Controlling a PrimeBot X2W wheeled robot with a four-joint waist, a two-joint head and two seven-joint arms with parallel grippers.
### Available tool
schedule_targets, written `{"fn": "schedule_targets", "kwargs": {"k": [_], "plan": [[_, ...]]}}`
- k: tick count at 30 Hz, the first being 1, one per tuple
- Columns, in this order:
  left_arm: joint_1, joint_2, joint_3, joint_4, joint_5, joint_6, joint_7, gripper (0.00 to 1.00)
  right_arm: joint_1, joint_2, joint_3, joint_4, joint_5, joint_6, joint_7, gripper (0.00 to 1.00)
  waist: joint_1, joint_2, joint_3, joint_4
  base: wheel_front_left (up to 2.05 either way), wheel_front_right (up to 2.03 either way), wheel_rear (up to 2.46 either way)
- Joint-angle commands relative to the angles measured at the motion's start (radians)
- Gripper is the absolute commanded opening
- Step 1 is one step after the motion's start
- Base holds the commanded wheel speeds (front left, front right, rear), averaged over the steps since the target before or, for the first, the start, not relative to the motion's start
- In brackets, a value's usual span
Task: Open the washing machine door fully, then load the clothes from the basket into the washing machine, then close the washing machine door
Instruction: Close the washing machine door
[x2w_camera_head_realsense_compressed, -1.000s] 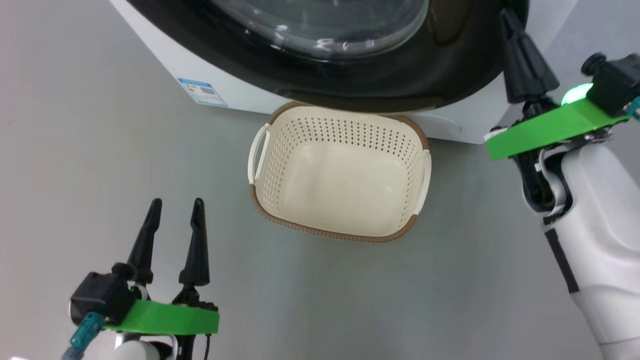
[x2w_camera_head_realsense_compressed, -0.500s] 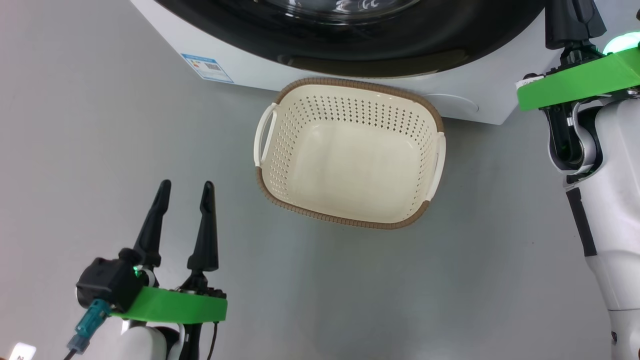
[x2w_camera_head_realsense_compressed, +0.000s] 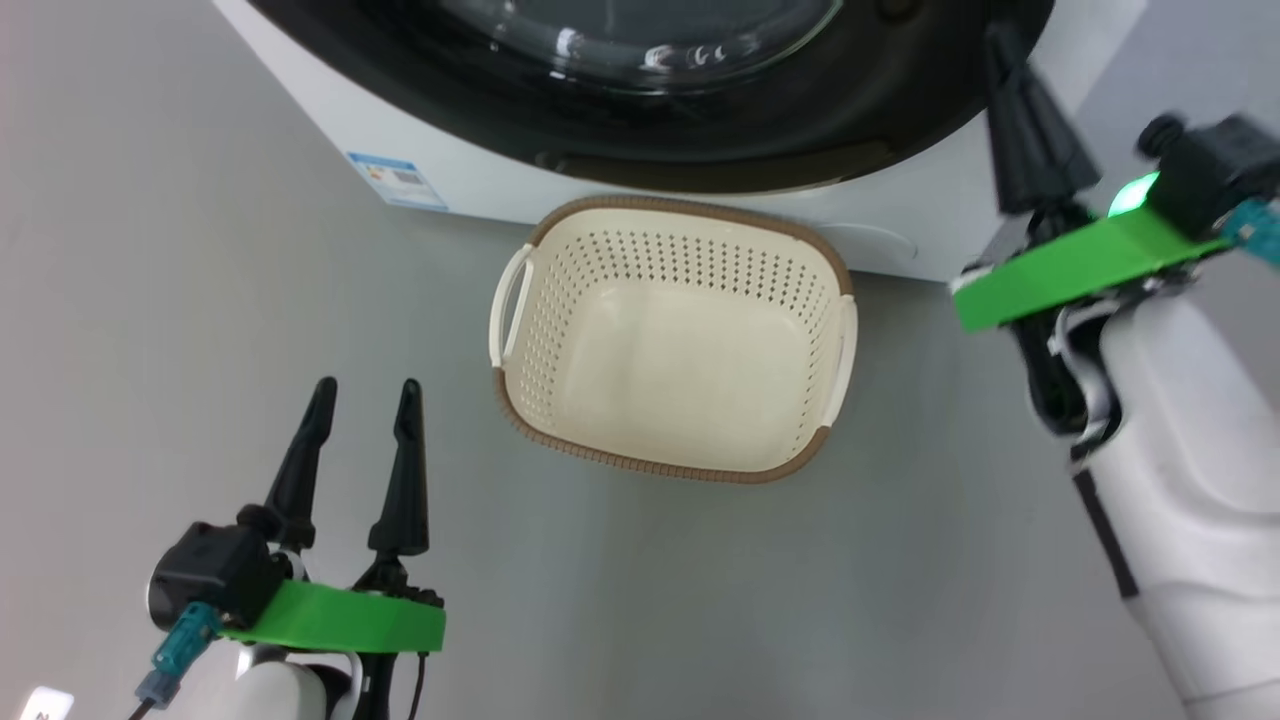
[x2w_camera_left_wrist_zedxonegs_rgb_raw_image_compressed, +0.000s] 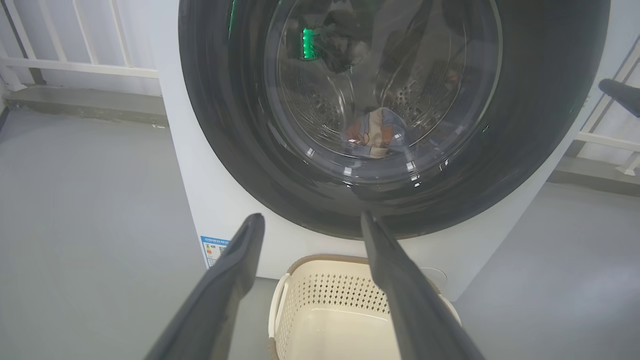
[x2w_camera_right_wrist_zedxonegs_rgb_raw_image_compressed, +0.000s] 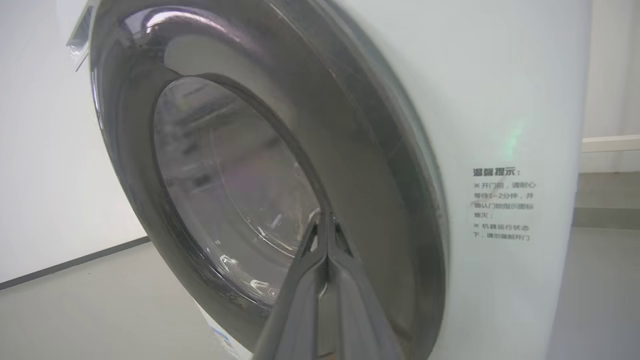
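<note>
The cream basket (x2w_camera_head_realsense_compressed: 690, 206) stands on the floor at the middle of the head view, with nothing inside it. Its far rim sits just below the front of the washing machine (x2w_camera_head_realsense_compressed: 330, 110), which fills the 12 o'clock side. A small blue label (x2w_camera_head_realsense_compressed: 397, 180) is stuck low on the white body at 11 o'clock from the basket. The washing machine door (x2w_camera_head_realsense_compressed: 760, 130) lies flat against the machine front, and the clothes (x2w_camera_left_wrist_zedxonegs_rgb_raw_image_compressed: 372, 132) show through its glass, low in the steel drum. The left gripper (x2w_camera_head_realsense_compressed: 366, 388) hangs at 7 o'clock with its fingers spread wide and nothing between them, well clear of the basket. The right gripper (x2w_camera_head_realsense_compressed: 998, 40) sits at 2 o'clock with its fingers pressed together on nothing, close to the door's black ring; whether it touches is unclear. The floor (x2w_camera_head_realsense_compressed: 200, 300) is smooth grey. White railing bars (x2w_camera_left_wrist_zedxonegs_rgb_raw_image_compressed: 75, 45) run behind the machine at 10 o'clock in the left wrist view, and a printed notice (x2w_camera_right_wrist_zedxonegs_rgb_raw_image_compressed: 502, 205) marks the machine's front panel.
</note>
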Motion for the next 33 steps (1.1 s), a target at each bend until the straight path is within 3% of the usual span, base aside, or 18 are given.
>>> {"fn": "schedule_targets", "kwargs": {"k": [1,15,33], "plan": [[0.007,0.032,0.037,-0.012,0.011,-0.002,-0.006,1.00,0.025,0.022,0.023,-0.026,0.008,0.000,0.002,0.98,0.0000,0.0000,-0.028,-0.024,0.00,0.00,0.00],[0.077,0.082,0.098,0.044,0.017,-0.002,-0.006,1.00,0.242,0.043,0.024,-0.036,0.013,0.000,0.002,1.00,0.0000,0.0000,-0.157,-0.153,0.00,0.00,0.00],[0.114,0.116,0.163,0.075,0.024,-0.002,-0.006,1.00,0.411,0.031,-0.013,-0.054,0.012,0.000,0.002,1.00,0.0000,0.0000,-0.253,-0.307,0.00,0.00,0.00]]}}
